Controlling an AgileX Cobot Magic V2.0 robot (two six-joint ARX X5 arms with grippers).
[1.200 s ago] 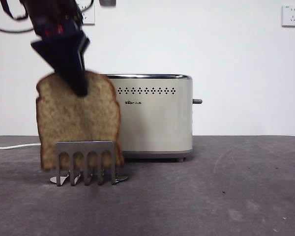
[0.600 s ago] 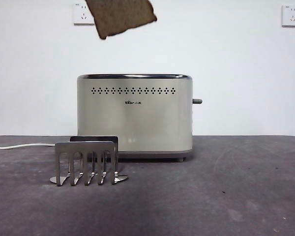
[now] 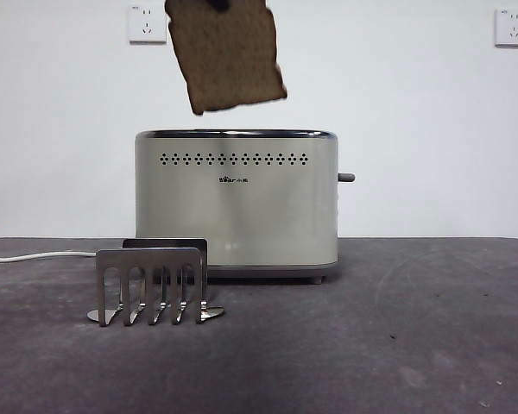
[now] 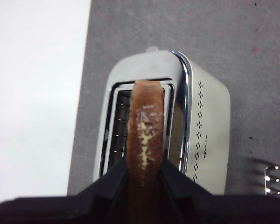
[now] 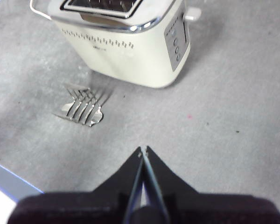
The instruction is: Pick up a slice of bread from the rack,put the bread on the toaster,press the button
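Observation:
My left gripper [image 4: 144, 164] is shut on the slice of bread [image 4: 143, 130], seen edge-on with its dark crust over the open slot of the toaster [image 4: 207, 121]. In the front view the slice of bread [image 3: 227, 56] hangs tilted in the air, a little above the cream toaster [image 3: 237, 207]. Only a dark tip of the gripper shows at the picture's top edge. The steel rack [image 3: 151, 285] stands empty in front of the toaster's left end. The button [image 3: 346, 178] sticks out from the toaster's right end. My right gripper [image 5: 143, 150] is shut and empty, high above the table.
A white cable [image 3: 26, 256] runs off to the left behind the rack. Two wall sockets [image 3: 147, 23] sit on the white wall behind. The right wrist view shows the toaster [image 5: 126, 51], the rack [image 5: 84, 105] and the table's edge [image 5: 14, 184].
The slice was lifted out of the rack a second ago and rose to the top of the view. It has since come lower, over the toaster. The rack is now empty.

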